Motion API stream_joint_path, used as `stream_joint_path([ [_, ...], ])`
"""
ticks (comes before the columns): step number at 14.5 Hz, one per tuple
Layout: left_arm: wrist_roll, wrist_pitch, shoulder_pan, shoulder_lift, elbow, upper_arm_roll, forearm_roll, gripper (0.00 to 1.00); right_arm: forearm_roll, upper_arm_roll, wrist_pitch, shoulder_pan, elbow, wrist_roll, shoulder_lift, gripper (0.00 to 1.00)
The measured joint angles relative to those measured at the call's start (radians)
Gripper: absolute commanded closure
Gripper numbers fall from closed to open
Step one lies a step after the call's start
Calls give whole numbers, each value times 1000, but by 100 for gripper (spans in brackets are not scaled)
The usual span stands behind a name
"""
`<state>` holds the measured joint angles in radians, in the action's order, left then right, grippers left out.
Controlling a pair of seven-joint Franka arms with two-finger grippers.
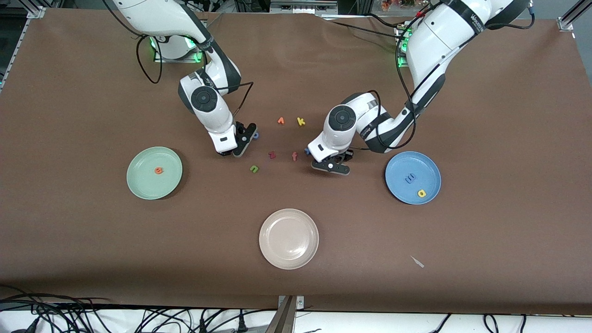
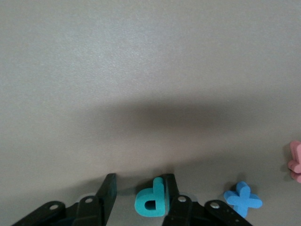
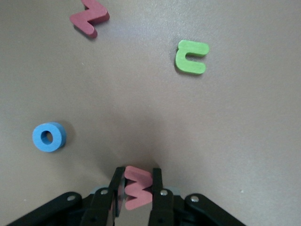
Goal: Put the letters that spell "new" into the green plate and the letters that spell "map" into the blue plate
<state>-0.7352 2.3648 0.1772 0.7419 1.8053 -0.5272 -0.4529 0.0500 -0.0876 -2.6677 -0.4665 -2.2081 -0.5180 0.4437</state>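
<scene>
- Right gripper [image 3: 137,175]: black two-finger pincer, low over the brown table [image 1: 92,259] toward the right arm's end of the letter cluster. It is pinched narrow onto the red-pink foam letter "w" [image 3: 137,189], which sits between both fingers.
- Left gripper [image 2: 140,181]: black two-finger pincer, down at the table toward the left arm's end of the cluster. Its jaws are partly spread around the teal foam letter "p" [image 2: 151,202]. One finger touches the letter and the other stands apart from it.
- Round pale mint-green plate [image 1: 143,182]: toward the right arm's end of the table, holding the orange foam letter "e" [image 1: 158,170].
- Round medium-blue plate [image 1: 402,166]: toward the left arm's end, holding the blue foam letter "m" [image 1: 410,178] and the yellow foam letter "a" [image 1: 421,193].
- Green foam letter "n" [image 1: 254,169]: flat on the table between the two grippers, outside any plate.
- Dark red foam letter "z" [image 1: 272,155] and salmon foam letter "f" [image 1: 294,156]: side by side on the table, near the "n".
- Blue foam letter "x" [image 2: 242,198]: on the table just beside the left gripper.
- Blue foam ring letter "o" [image 3: 48,136]: on the table near the right gripper.
- Yellow foam letter "k" [image 1: 301,121]: farther from the front camera than the "f".
- Round beige-white plate [image 1: 289,240]: nearest the front camera.
</scene>
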Motion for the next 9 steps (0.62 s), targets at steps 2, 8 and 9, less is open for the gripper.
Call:
stream_joint_path([
  [2,0,-2,0,-3,0,0,0,100,0,33,48,2,20,-30,-15,100],
  [8,0,-7,0,-4,-1,0,0,100,-5,194,298,8,112,-42,-71,100],
  [9,0,-7,0,-4,-1,0,0,100,-8,232,301,11,113,-42,-70,100],
])
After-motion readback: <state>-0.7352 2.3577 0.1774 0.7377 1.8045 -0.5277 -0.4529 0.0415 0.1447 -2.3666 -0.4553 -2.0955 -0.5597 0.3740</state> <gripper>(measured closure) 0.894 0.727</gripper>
